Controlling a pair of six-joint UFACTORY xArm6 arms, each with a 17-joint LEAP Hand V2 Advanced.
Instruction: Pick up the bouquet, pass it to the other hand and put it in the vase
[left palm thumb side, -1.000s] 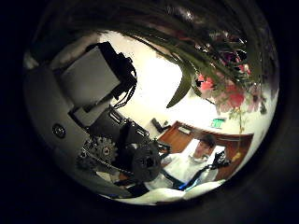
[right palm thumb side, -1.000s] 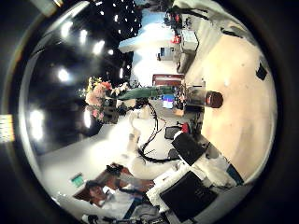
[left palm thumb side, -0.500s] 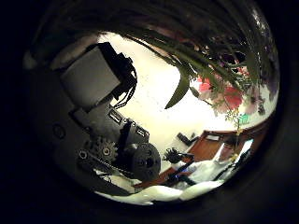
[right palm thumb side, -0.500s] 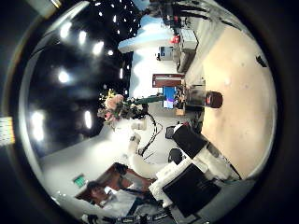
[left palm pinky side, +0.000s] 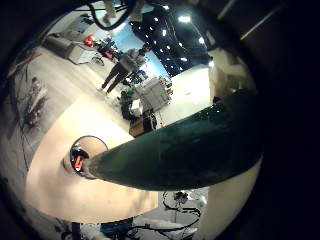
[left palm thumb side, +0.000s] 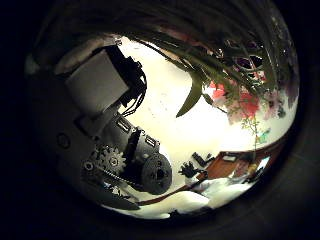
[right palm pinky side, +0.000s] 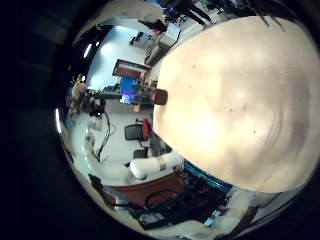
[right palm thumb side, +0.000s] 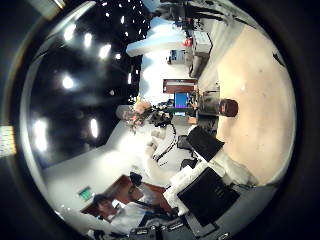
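Left little finger side palm view: the bouquet (left palm pinky side: 190, 145) has its wrapped stem lying right across this palm, very close. Its cut end points between eight and nine o'clock, at a round thing that is probably the vase (left palm pinky side: 85, 158) on the surface (left palm pinky side: 50, 195).

Left thumb side palm view: the left robot hand (left palm thumb side: 115, 130) shows its geared fingers beside leaves and blooms. Since the flowers ride in the air, I judge it clasped round the stem.

Right little finger side palm view: the vase stands alone at the surface's edge.

Right thumb side palm view: the right robot hand (right palm thumb side: 205, 185) looks spread, holding nothing; the bouquet hangs well apart, at nine o'clock from the vase.

For a clean placement, bring the stem end to the vase's mouth with the left hand, then lower it in — release only afterwards.
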